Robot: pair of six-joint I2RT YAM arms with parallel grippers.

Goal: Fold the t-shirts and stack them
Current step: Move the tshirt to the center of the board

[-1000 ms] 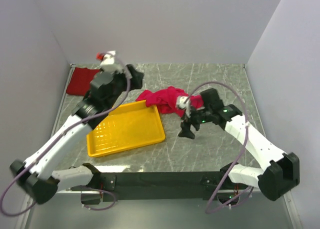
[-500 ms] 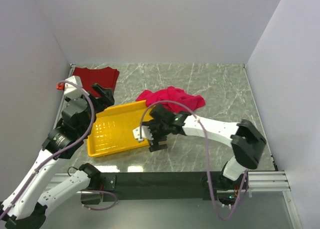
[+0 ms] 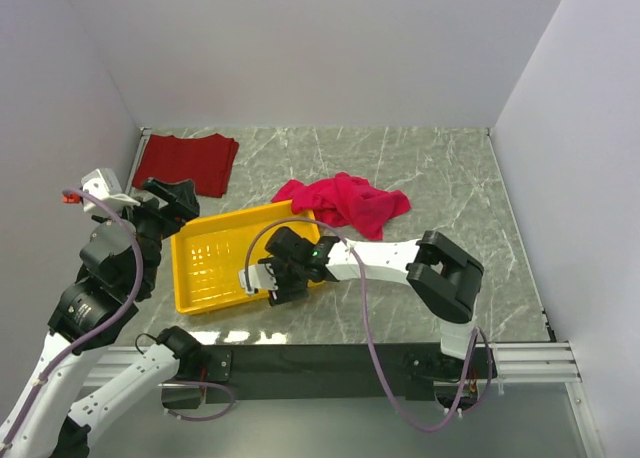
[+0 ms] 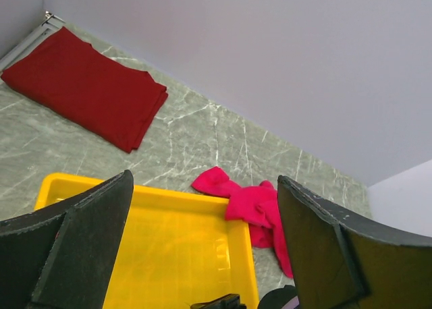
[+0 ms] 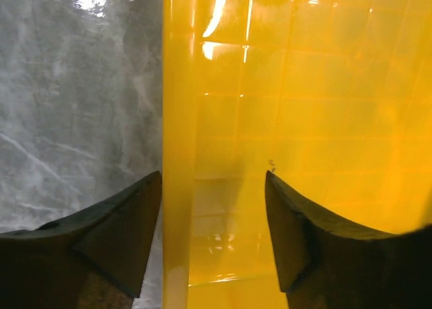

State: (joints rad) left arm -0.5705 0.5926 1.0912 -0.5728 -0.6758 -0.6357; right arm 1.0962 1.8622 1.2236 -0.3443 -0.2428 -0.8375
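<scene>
The darker red t-shirt (image 3: 188, 163) (image 4: 84, 86) lies folded flat at the back left corner. The crimson-pink t-shirt (image 3: 345, 200) (image 4: 260, 211) sits crumpled in mid-table, touching the yellow tray's far right corner. My left gripper (image 3: 172, 196) (image 4: 204, 179) hangs open and holds nothing, high over the tray's left side. My right gripper (image 3: 272, 281) (image 5: 213, 177) is low at the tray's near right edge. Its jaws are open astride the rim, one finger over the table and one inside the tray.
The yellow plastic tray (image 3: 235, 221) (image 4: 169, 195) (image 5: 179, 120) lies left of centre with nothing in it. Grey walls close in the marbled table on the left, back and right. The right arm stretches across the table's near half.
The right arm swung from the pink t-shirt over to the tray's near edge and its jaws have narrowed. The left arm drew back from the dark red t-shirt toward the near left.
</scene>
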